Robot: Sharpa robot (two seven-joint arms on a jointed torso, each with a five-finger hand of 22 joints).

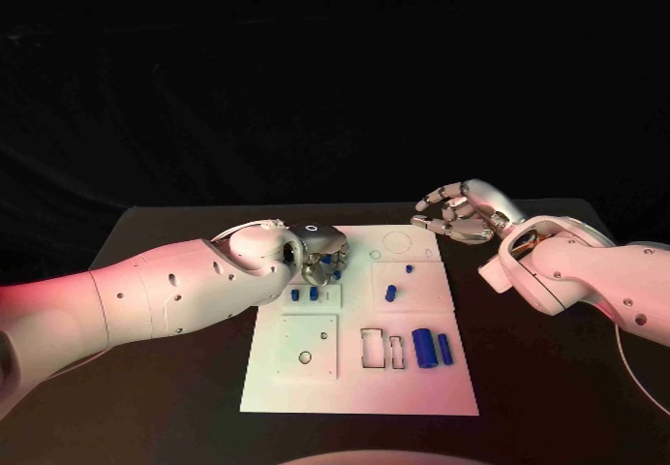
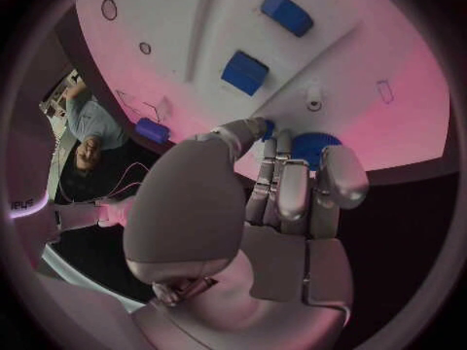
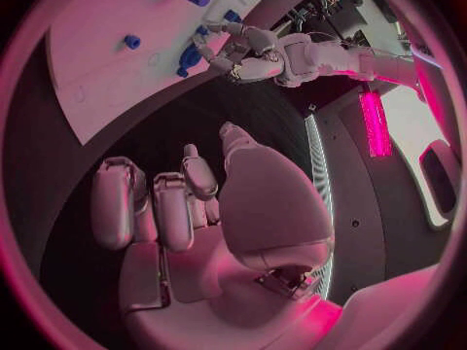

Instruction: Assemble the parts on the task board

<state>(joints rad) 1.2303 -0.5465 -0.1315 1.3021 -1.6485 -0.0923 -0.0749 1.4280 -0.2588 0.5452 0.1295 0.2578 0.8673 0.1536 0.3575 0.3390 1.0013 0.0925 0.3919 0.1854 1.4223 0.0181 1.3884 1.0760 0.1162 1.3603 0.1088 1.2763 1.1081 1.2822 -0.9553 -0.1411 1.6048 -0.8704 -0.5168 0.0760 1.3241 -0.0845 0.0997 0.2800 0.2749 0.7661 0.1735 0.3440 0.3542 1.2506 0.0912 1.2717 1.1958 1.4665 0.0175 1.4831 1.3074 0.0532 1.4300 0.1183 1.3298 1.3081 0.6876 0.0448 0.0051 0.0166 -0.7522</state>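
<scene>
Left robot hand over blue parts

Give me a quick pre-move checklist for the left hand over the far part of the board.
1. Left hand over the task board: ok.
2. Fingertips at a blue part: ok.
3. That part firmly held: cannot tell.
4. Right hand off the board, holding nothing: ok.
5. Two long blue parts lying undisturbed near the board's front: ok.
</scene>
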